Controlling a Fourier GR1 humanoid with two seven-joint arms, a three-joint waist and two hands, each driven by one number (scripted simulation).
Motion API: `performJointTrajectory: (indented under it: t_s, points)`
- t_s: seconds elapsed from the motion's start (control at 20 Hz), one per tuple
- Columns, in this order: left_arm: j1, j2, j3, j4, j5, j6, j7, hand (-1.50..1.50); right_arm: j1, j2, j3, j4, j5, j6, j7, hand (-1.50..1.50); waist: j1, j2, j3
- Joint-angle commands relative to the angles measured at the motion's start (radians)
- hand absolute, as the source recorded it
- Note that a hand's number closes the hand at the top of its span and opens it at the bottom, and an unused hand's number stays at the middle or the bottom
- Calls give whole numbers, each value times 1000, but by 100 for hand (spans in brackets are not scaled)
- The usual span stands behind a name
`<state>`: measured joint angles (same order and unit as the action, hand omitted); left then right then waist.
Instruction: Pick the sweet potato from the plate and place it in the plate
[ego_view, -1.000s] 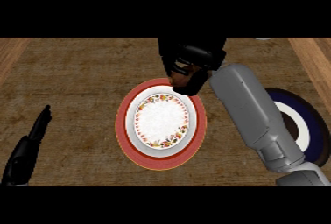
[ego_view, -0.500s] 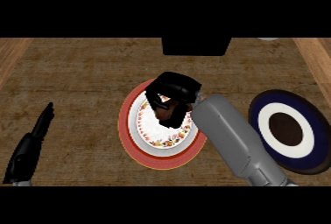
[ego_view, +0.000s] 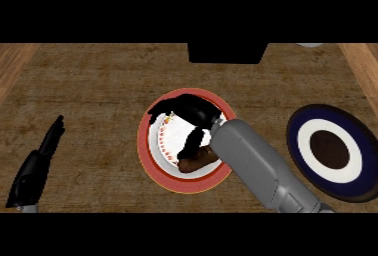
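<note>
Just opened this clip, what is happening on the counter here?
The right robot hand is over the red-rimmed plate, with a brown sweet potato lying on the plate's white centre below it, beside the forearm. Whether the fingers touch the potato is unclear. A dark blue plate sits at the right. The left robot hand rests open near the left edge.

Counter (ego_view: 96, 90): brown wood-grain top, lighter wooden strips along left and right edges | Dark box (ego_view: 225, 52): black, rectangular, at far edge, centre | Pale object (ego_view: 310, 45): far-right corner, cut off, unidentifiable
</note>
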<state>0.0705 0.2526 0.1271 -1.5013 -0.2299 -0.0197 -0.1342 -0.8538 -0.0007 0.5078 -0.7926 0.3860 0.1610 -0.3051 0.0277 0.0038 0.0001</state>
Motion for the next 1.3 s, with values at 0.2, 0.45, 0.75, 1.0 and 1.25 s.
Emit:
performJointTrajectory:
  t_s: [0.2,0.45,0.75,1.0,1.25]
  points:
    - [-26,15,33,11,11,-5,11,0,-29,1,-173,0,-232,-27,3,-150,-15,-1,0]
    - [3,8,21,20,-2,-8,-27,0,-103,-42,-343,107,-314,1,39,-150,-14,1,0]
    - [27,2,10,-46,15,-34,14,0,-174,-189,-503,328,-433,201,-142,-150,21,12,1]
    - [12,-4,-2,-7,-14,-18,-26,0,-183,-321,-537,438,-427,345,-315,-150,32,22,2]
    - [-58,-12,-12,0,-24,-11,6,0,-232,-340,-525,531,-371,331,-415,-150,48,29,3]
